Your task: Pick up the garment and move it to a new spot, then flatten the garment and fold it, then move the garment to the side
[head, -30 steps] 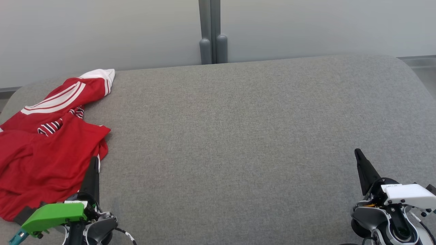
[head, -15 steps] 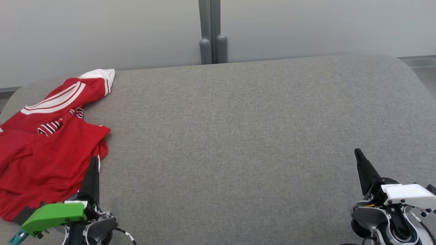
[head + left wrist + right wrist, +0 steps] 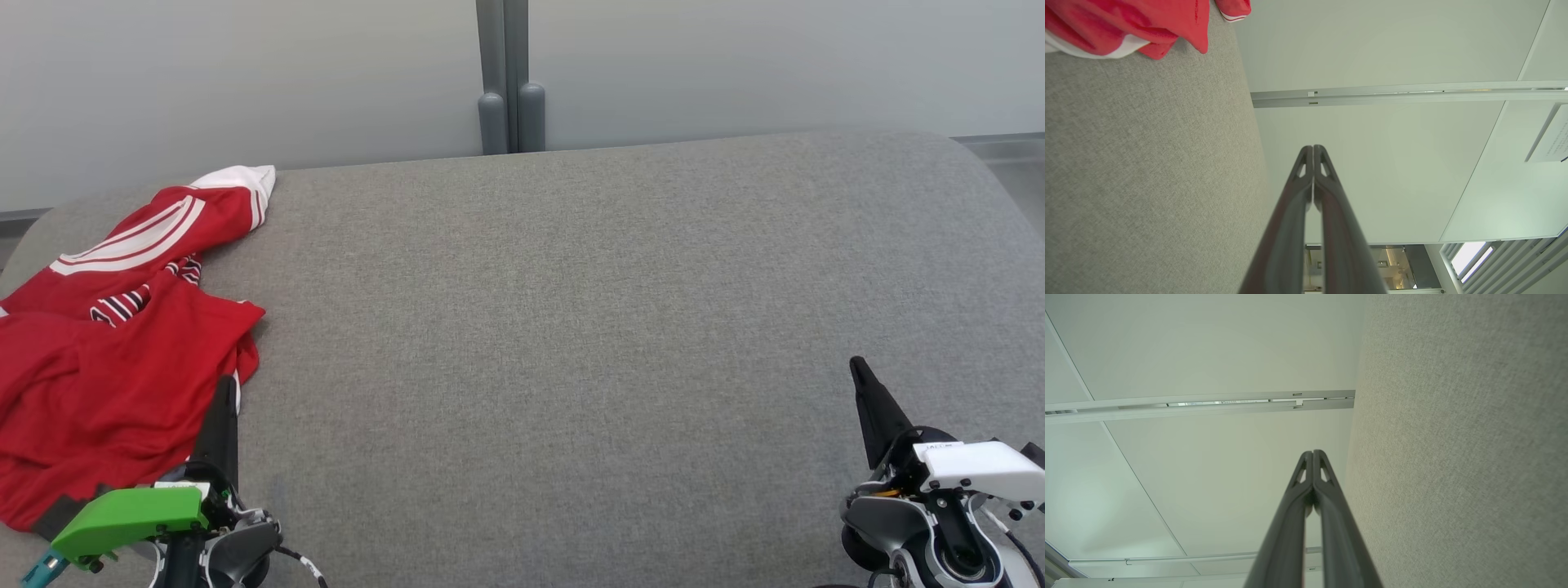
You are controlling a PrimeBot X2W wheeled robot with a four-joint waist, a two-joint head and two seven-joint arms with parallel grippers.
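Note:
The garment (image 3: 114, 343) is a red shirt with white stripes and a striped collar, lying crumpled at the left end of the grey fabric table (image 3: 571, 327). Its edge also hangs into the top left of the left wrist view as the garment (image 3: 1147, 24). My left gripper (image 3: 225, 382) rests at the lower left, just beside the shirt's right edge, fingers pressed together and empty; the left gripper (image 3: 1313, 148) shows the same. My right gripper (image 3: 856, 363) sits at the lower right, far from the shirt, shut on nothing, as the right gripper (image 3: 1313, 452) confirms.
A pale wall runs behind the table, with a grey vertical post (image 3: 510, 77) at its middle. The table's rounded far corners curve away at left and right. Wide bare grey surface lies between the two grippers.

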